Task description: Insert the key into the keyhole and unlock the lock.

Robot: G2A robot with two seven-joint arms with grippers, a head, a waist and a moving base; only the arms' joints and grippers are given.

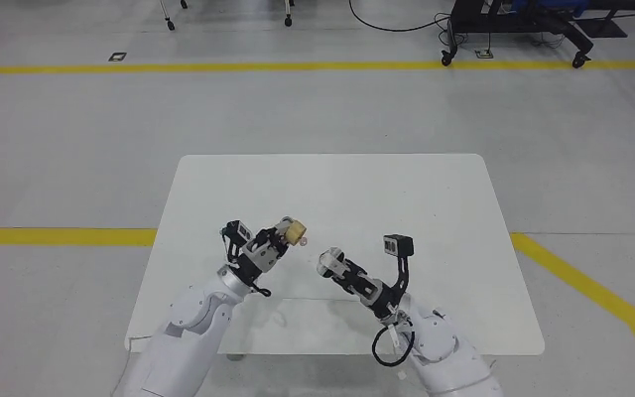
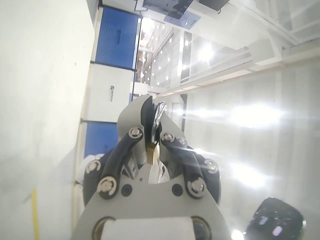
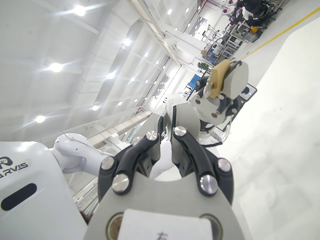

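Observation:
My left gripper (image 1: 285, 236) is held above the white table (image 1: 417, 189), left of centre, shut on a brass padlock (image 1: 294, 231). In the left wrist view the silver shackle (image 2: 158, 116) and the brass body (image 2: 152, 154) sit between the fingers of the left gripper (image 2: 156, 111). The right wrist view shows the padlock (image 3: 219, 77) farther off, with a small silver key (image 3: 207, 90) sticking out of its underside. My right gripper (image 1: 326, 261) hovers just right of the lock, apart from it. The right gripper (image 3: 170, 116) is slightly open, and I see nothing between its fingers.
The table's near edge (image 1: 327, 352) runs just behind both forearms. Bare tabletop (image 3: 287, 138) lies beneath and beyond the grippers. Yellow floor lines (image 1: 298, 67) and wheeled equipment (image 1: 516, 30) are far past the table.

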